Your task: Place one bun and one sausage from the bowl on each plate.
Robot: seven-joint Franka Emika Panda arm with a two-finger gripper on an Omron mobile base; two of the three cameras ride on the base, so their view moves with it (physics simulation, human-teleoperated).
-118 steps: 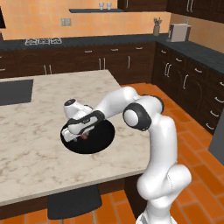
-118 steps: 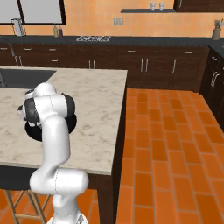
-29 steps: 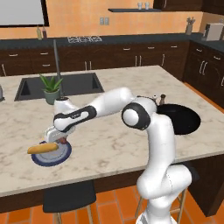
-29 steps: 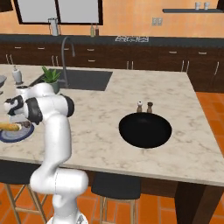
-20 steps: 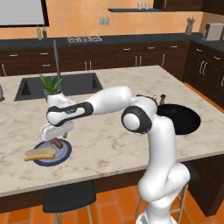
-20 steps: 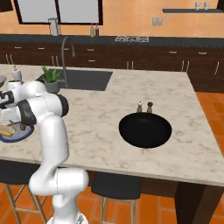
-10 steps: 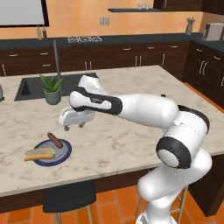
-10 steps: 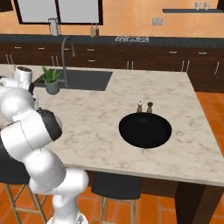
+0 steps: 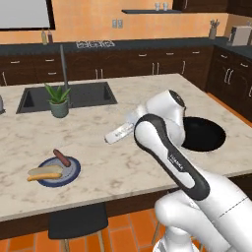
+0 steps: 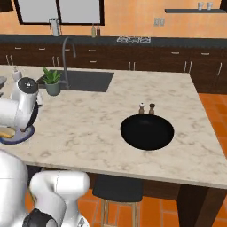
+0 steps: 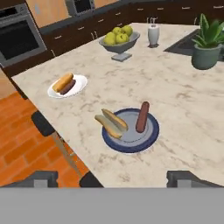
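Gripper (image 11: 112, 177), jaws wide and empty, now lifted clear of the blue-rimmed grey plate (image 11: 148, 133), where a tan bun (image 11: 111, 123) and reddish sausage (image 11: 142, 116) lie. Beyond it, the white plate (image 11: 81, 86) is likewise filled; the glossy black bowl (image 10: 147, 131) is empty, so the task appears complete.

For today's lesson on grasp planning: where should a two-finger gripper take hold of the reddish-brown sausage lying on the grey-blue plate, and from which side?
Probably at mid-length of the slim reddish-brown sausage, coming straight down from above, fingers across its narrow width. It leans on the rim of the grey-blue, dark-rimmed plate, so its top, long sides and outer end are free. The tan bun lies apart, leaving bare plate for one finger.
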